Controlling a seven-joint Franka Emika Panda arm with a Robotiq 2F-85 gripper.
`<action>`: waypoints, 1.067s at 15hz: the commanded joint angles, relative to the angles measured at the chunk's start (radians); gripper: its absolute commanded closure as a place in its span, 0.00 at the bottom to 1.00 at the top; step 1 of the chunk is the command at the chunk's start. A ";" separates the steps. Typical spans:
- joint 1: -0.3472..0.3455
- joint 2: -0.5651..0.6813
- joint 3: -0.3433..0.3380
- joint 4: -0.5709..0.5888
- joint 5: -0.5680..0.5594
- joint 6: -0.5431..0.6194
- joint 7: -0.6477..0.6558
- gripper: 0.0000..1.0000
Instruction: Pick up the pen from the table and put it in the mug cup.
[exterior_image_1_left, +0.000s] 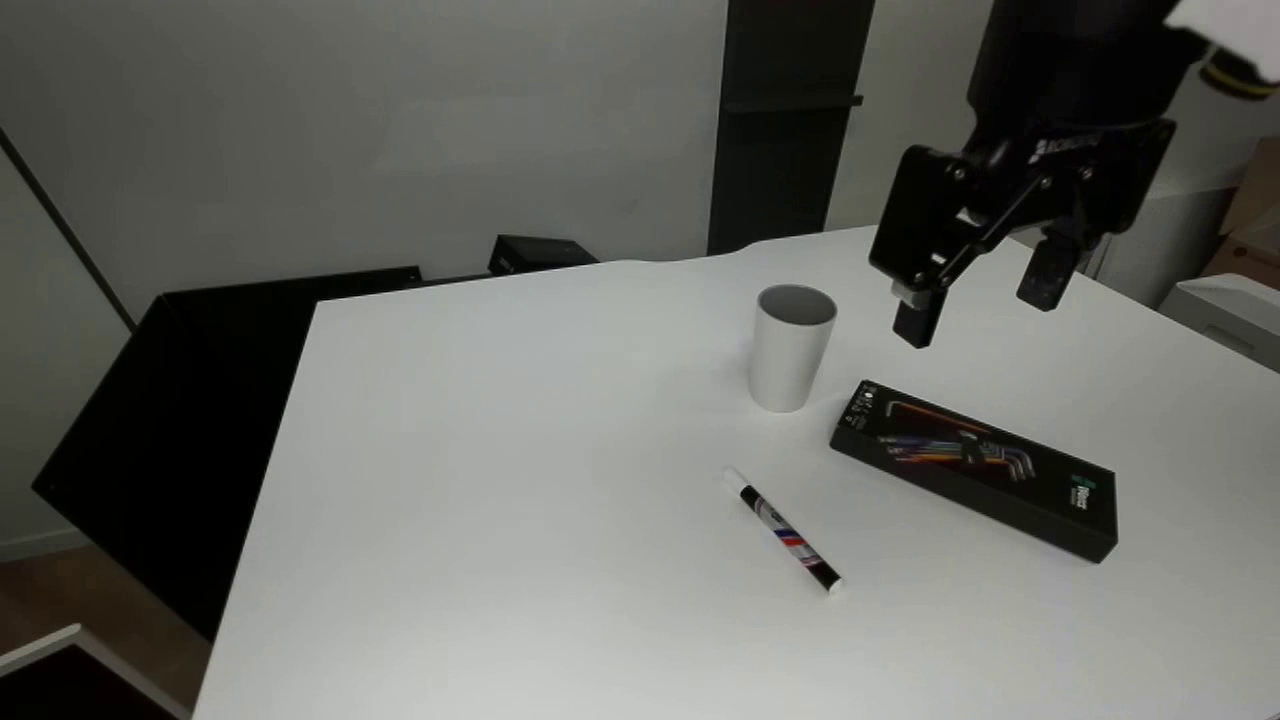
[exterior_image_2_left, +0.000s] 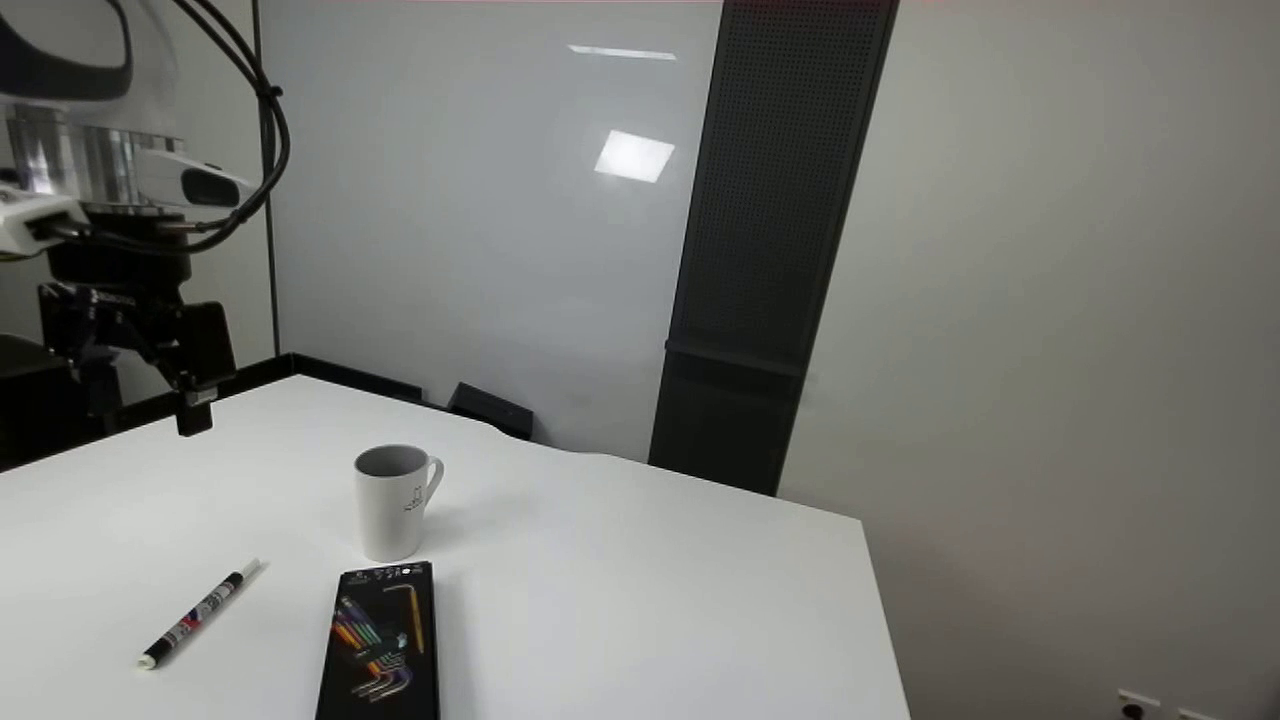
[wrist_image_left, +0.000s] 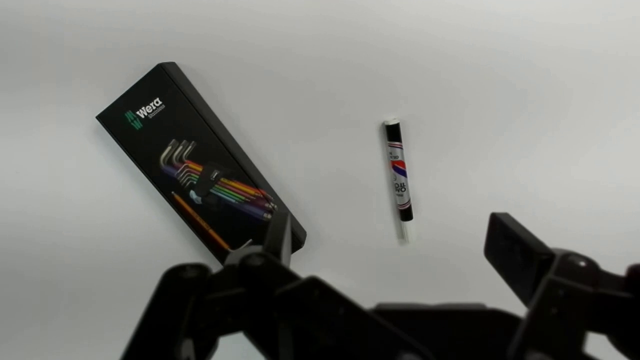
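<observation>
Closest in an exterior view, the black Wera hex-key box (exterior_image_2_left: 382, 640) lies flat on the white table (exterior_image_2_left: 650, 600). Near it, not touching, the marker pen (exterior_image_2_left: 200, 614) rests on the same surface, its pale end toward the mug (exterior_image_2_left: 386, 514), which stands upright just past the box. Nothing pokes above the rim; the mug's floor is hidden. Farther back hangs the gripper (exterior_image_2_left: 150, 415), its fingers spread wide, holding nothing, well above the table. In the wrist view the marker pen lines up with the gap between them but lies mostly ahead of the tips. I judge the task at its start: lowering, grasping, carrying and releasing into the mug all remain.
</observation>
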 joint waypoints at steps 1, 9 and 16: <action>0.028 0.102 0.011 0.086 -0.069 -0.014 0.127 0.00; 0.052 0.099 -0.010 0.059 -0.047 0.000 0.089 0.00; 0.054 0.098 -0.009 0.058 -0.076 0.002 0.119 0.00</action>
